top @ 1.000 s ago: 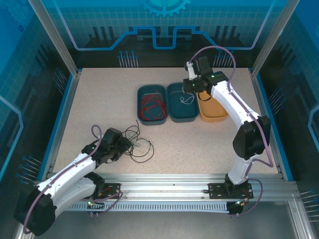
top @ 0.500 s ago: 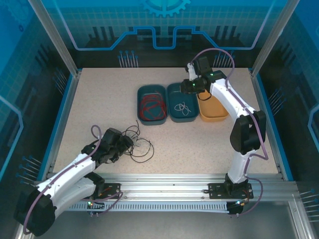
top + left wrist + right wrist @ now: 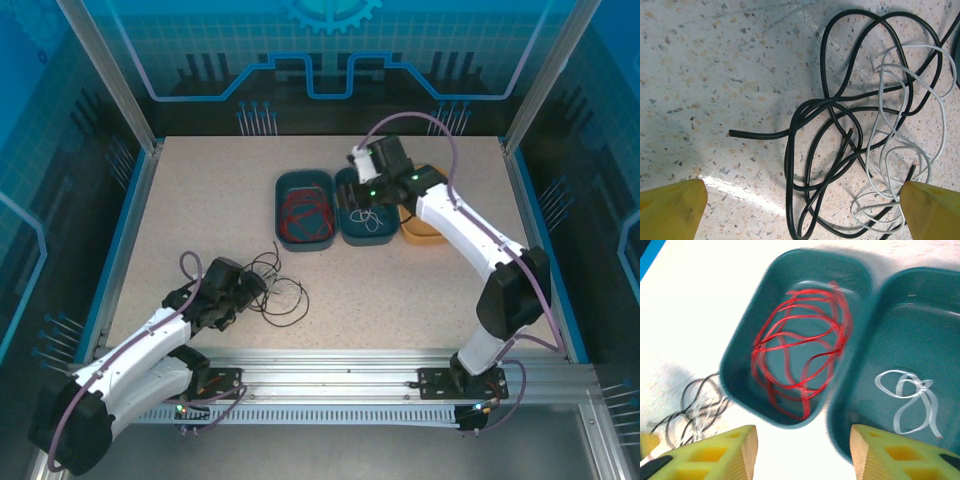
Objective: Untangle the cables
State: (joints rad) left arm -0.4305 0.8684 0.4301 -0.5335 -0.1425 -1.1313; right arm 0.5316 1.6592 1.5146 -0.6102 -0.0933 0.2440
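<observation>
Left wrist: tangled cables (image 3: 802, 111) between spread left pincer (image 3: 804, 209) tips.

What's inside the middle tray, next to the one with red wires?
One white cable, curled in loose loops on the bottom of the middle tray. Its near corner is hidden behind a finger of the right gripper.

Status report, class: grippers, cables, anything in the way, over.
Left gripper open above black and white tangle. Right gripper open, empty. Red cables in left tray, white cable in middle tray. No obstruction seen.
</observation>
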